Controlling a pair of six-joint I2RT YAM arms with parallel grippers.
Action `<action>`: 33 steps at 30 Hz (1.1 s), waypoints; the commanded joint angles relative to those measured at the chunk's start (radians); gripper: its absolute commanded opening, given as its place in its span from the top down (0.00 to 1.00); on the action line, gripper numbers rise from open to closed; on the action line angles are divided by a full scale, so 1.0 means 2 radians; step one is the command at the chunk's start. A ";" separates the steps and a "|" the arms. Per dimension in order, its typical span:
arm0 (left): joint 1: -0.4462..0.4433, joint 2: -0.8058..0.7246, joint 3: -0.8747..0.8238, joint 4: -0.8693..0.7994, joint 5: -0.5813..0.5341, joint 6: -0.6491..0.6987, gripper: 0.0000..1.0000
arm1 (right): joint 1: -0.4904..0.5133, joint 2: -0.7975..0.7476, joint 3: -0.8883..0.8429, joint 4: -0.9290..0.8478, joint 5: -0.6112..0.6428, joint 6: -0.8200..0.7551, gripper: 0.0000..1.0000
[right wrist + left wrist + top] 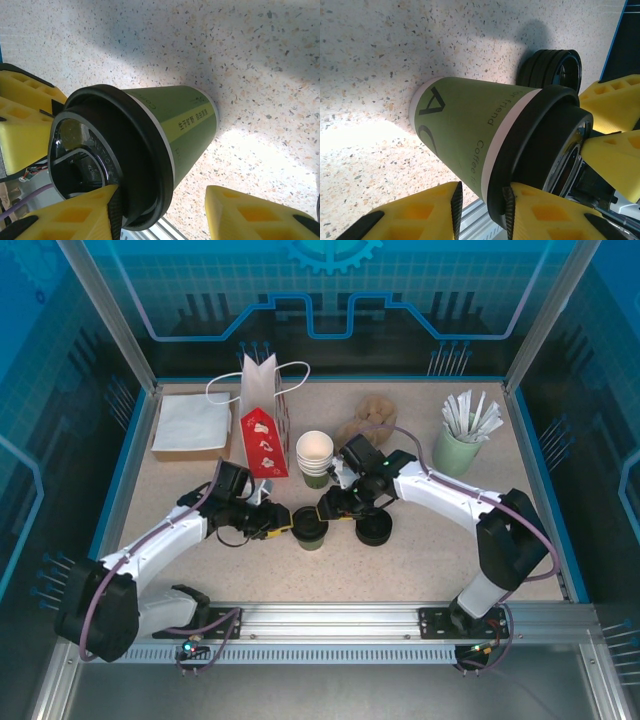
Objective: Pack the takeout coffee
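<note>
Standing upright on the speckled table (430, 570) in the top view, the takeout coffee (310, 532) is being flanked by the left gripper (287, 524) and right gripper (333, 508). From the left wrist, its smooth green paper wall is seen beyond narrow-set jaws at the lid's rim; whether it is gripped cannot be told. From the right wrist, jaws are being held open beside the glossy black lid (145, 132). Light, level squeezing is judged safest for the tapered cup.
</note>
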 commanded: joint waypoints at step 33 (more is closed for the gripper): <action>0.003 -0.003 -0.018 -0.025 -0.028 -0.022 0.49 | 0.009 0.002 0.024 -0.003 -0.005 -0.007 0.50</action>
